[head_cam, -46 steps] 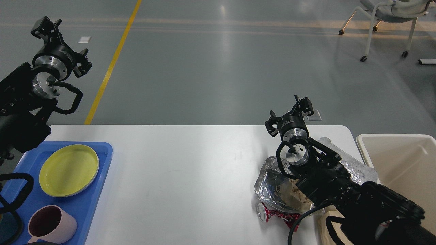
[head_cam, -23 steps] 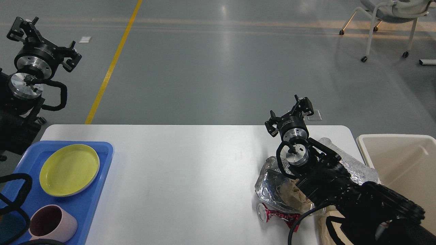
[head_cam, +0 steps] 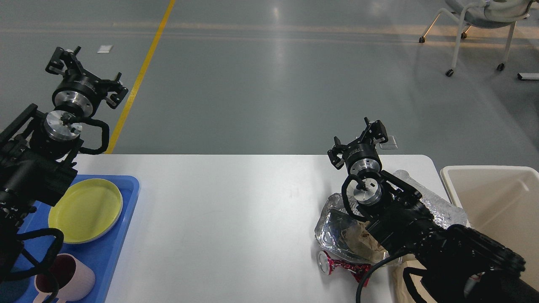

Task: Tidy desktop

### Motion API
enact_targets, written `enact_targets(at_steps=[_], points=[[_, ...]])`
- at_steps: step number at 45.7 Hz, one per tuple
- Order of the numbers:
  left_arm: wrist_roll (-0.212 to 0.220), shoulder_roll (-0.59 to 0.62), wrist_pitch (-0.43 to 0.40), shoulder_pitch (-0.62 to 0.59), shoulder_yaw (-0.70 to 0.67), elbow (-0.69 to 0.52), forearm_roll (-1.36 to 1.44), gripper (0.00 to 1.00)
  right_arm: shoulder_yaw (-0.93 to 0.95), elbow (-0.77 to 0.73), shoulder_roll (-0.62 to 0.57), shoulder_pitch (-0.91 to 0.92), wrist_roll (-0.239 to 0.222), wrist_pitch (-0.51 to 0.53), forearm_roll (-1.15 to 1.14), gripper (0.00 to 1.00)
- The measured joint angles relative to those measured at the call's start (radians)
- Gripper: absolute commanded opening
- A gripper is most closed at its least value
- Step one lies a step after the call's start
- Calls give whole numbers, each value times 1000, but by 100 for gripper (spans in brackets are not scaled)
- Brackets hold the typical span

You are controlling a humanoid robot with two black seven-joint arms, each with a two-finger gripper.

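Trash (head_cam: 349, 235) litters the desktop (head_cam: 236, 219) beside an empty bin (head_cam: 497, 198), both grippers, left (head_cam: 86, 69) and right (head_cam: 358, 141), spread wide, holding nothing.

Both arms are black, built from thick angular links with matte housings, and each one ends in a round wrist section with a bright silver metal ring. Just behind the left gripper (head_cam: 86, 71) and the right gripper (head_cam: 358, 141) sits a second silver disc with a small dark fitting at its centre, and from this fitting a thick black cable makes a loop beside the wrist. The gripper fingers (head_cam: 55, 64) are short, black and blocky with small bracket-like tips, and more black cable curves out near the thick rear part of each arm.
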Motion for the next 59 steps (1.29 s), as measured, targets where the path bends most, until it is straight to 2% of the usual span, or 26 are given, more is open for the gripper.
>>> enact_targets(at_steps=[23, 27, 31, 36, 53, 59], points=[[-19, -121, -8, 26, 20, 1, 9, 99, 0, 0, 0, 0, 0, 0, 0, 100], [-48, -126, -58, 41, 22, 0, 11, 99, 0, 0, 0, 0, 0, 0, 0, 100], [-78, -128, -146, 72, 25, 0, 15, 99, 0, 0, 0, 0, 0, 0, 0, 100], [-89, -129, -193, 88, 26, 0, 16, 99, 0, 0, 0, 0, 0, 0, 0, 100], [-98, -203, -169, 86, 7, 42, 3, 99, 0, 0, 0, 0, 0, 0, 0, 100], [-128, -211, -168, 85, 6, 54, 3, 100, 0, 0, 0, 0, 0, 0, 0, 100]])
